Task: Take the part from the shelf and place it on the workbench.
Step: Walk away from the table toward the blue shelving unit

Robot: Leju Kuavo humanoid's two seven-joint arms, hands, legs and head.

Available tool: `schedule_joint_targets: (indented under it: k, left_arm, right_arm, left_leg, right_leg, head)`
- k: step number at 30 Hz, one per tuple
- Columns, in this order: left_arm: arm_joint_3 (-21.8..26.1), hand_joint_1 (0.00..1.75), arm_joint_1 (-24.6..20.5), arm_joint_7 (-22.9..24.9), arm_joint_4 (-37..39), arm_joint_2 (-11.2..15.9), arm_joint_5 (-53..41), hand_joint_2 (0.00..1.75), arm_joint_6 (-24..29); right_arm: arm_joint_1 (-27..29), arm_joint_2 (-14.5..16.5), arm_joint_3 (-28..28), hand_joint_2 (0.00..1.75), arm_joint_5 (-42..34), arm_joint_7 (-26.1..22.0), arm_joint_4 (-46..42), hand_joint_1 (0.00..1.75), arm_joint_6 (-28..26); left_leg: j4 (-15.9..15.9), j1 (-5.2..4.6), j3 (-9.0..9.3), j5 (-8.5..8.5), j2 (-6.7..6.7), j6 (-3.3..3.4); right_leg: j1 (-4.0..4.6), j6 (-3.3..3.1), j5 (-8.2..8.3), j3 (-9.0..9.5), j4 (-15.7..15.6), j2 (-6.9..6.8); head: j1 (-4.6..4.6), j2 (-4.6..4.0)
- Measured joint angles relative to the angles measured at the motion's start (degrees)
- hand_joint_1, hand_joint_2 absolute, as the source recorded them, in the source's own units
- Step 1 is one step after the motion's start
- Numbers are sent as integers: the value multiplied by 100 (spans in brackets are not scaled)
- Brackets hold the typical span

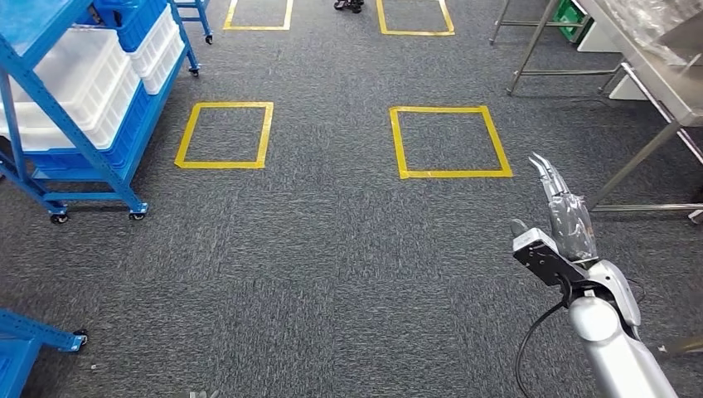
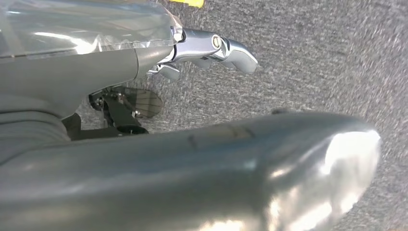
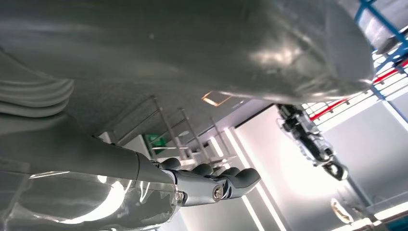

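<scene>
I am looking down at grey carpet floor [image 1: 332, 274] from my head. My right hand [image 1: 557, 217] is sticking up at the lower right of the frame, with its fingers straight and close together, and it is holding nothing. The blue shelf [image 1: 79, 141] is standing at the upper left, with white bins [image 1: 79, 83] sitting on it. I cannot tell which thing in there is the part. The metal workbench [image 1: 663, 91] is at the upper right, near my right hand but not touching it. Four yellow tape squares [image 1: 450, 142] are lying on the floor between the shelf and the workbench.

My right wrist camera is showing that hand's fingers [image 3: 226, 180] from close up, a bit bent, with nothing in them. Behind them it is showing table legs, which my head cannot see that way.

My left wrist camera is showing my left hand [image 2: 183, 53] over the carpet. Its fingers [image 2: 226, 48] are apart and holding nothing.
</scene>
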Motion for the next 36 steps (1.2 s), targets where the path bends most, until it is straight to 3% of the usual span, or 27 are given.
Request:
schedule_joint_targets:
  k: [2,3,4,6,8,10,12,13,14,17,19,21,23,25,27,28,29,30,32,34,36]
  left_arm:
    - [-67,0,-39,23,0,-12,-11,0,-8]
    - [-99,0,-55,33,0,-17,-16,0,-11]
    - [-124,0,-62,39,0,-20,-16,0,-14]
    - [-151,0,-63,44,0,-21,-15,0,-15]
    - [-169,0,-73,45,0,-21,-14,0,-16]
    - [-184,0,-99,45,0,-21,-14,0,-16]
    - [-204,0,-109,48,0,-21,-14,0,-16]
    - [-216,0,-108,54,0,-21,-14,0,-16]
    - [-229,0,-107,65,0,-20,-14,0,-15]
    - [-259,0,-114,101,0,-13,-13,0,-11]
    - [-266,0,-123,110,0,-8,-8,0,-11]
    - [-267,0,-116,115,0,2,3,0,-7]
    - [-268,0,-93,108,1,17,29,0,8]
    - [-269,0,-83,93,2,31,77,0,31]
    - [-269,0,-77,103,2,43,115,0,71]
    - [-269,0,-69,132,2,50,107,0,116]
    - [-272,0,-63,194,2,59,78,0,190]
    - [-282,0,-60,303,3,70,29,0,304]
    - [-312,0,-55,645,20,114,-91,0,627]
    - [-338,0,-19,1063,72,216,-217,0,993]
    - [-390,0,85,1538,150,373,-428,0,1339]
  right_arm:
    - [279,-7,-111,0,24,-44,-272,0,-9]
    - [412,-5,-152,0,50,-64,-401,0,-15]
    - [525,0,-179,0,75,-79,-512,0,-21]
    - [672,8,-200,0,102,-84,-688,0,-26]
    - [758,18,-208,0,110,-86,-820,0,-28]
    - [833,26,-229,0,114,-88,-904,0,-32]
    - [889,33,-251,0,114,-88,-941,0,-39]
    - [918,39,-257,0,118,-89,-959,0,-47]
    - [956,50,-264,0,127,-92,-988,0,-64]
    - [1136,116,-299,0,191,-136,-1141,0,-166]
    - [1249,170,-316,0,220,-176,-1239,0,-231]
    - [1370,224,-328,0,272,-215,-1328,0,-302]
    - [1510,292,-338,0,388,-272,-1432,0,-410]
    - [1653,363,-369,0,475,-307,-1545,0,-521]
    - [1786,427,-442,0,450,-311,-1652,0,-560]
    - [1836,452,-493,0,411,-319,-1702,0,-543]
    - [1878,468,-552,0,361,-337,-1757,0,-514]
    - [1912,477,-622,0,306,-364,-1820,0,-468]
    - [1982,481,-788,0,191,-436,-1955,0,-354]
    - [2086,481,-966,0,99,-498,-2099,0,-255]
    - [2182,494,-1098,0,66,-561,-2231,0,-192]
  left_leg:
    - [37,-6,-10,-21,-133,-25]
    - [48,-6,-24,-27,-191,-48]
    - [48,-3,-38,-28,-244,-76]
    - [40,1,-55,-30,-303,-137]
    - [238,-23,-135,-183,-50,-194]
    - [873,-28,-414,-557,324,-238]
    - [1596,0,-755,-861,451,-272]
    - [1717,13,-809,-863,470,-285]
    - [1599,21,-741,-754,491,-291]
    - [409,3,-91,-246,768,-245]
    - [32,-35,105,-149,870,-178]
    - [-1,-50,100,-126,743,-111]
    - [-68,-29,128,-81,621,-49]
    - [-109,-1,152,-44,508,-9]
    - [-103,-2,146,-37,368,5]
    - [-96,-6,145,-37,291,5]
    - [-85,-7,146,-39,211,2]
    - [-71,-5,150,-43,133,-5]
    - [-26,-6,140,-65,-19,-39]
    - [9,-8,105,-78,-146,-95]
    - [5,-3,70,-73,-245,-162]
  right_leg:
    - [-3,-30,345,302,-727,232]
    - [5,-40,413,384,-923,311]
    - [16,-53,415,411,-988,348]
    - [23,-103,435,430,-1016,231]
    - [10,-180,454,470,-1071,104]
    - [27,-237,452,493,-1096,-51]
    - [48,-256,440,494,-1090,-213]
    - [51,-258,433,496,-1086,-296]
    - [52,-253,425,504,-1083,-375]
    - [64,-210,375,560,-1070,-593]
    - [82,-159,350,583,-1063,-701]
    - [81,-99,340,605,-1074,-799]
    - [47,-37,228,592,-962,-609]
    - [16,-3,-100,365,-429,-233]
    - [11,7,-402,-9,308,-87]
    - [9,10,-412,-120,492,-76]
    - [5,10,-310,-132,465,-69]
    - [-3,7,-113,-31,213,-44]
    - [-27,0,271,309,-553,169]
    - [-24,-28,403,488,-964,318]
    - [-8,-88,402,493,-985,237]
  head:
    - [0,0]
    - [-1,0]
    - [-2,0]
    - [-3,0]
    - [-7,0]
    - [-9,0]
    - [-9,0]
    - [-10,0]
    - [-10,0]
    - [-10,0]
    - [-9,0]
    - [-9,0]
    - [-9,0]
    - [-3,0]
    - [3,0]
    - [3,0]
    - [3,0]
    - [3,0]
    - [3,0]
    - [2,0]
    - [1,0]
